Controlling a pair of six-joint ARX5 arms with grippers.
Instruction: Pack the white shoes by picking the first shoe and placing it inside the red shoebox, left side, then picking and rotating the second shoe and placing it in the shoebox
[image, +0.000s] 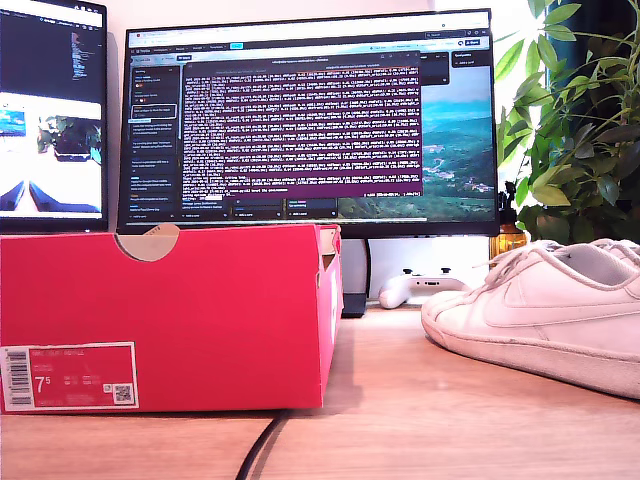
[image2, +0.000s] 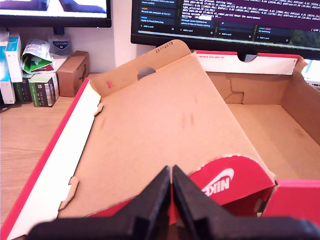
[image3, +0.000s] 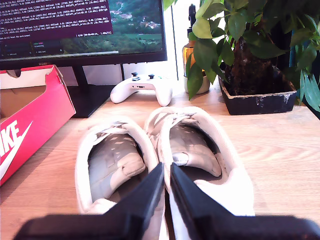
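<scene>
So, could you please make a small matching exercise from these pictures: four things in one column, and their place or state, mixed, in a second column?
Things:
1. red shoebox
2. white shoes
3. game controller
4. my first gripper

Place or state:
A. white, lying on the desk below the monitor
B. shut, above the box's open lid
C. side by side on the desk, outside the box
D. open, with nothing inside

Pairs: 1-D, 2-C, 3-A, 4-B
</scene>
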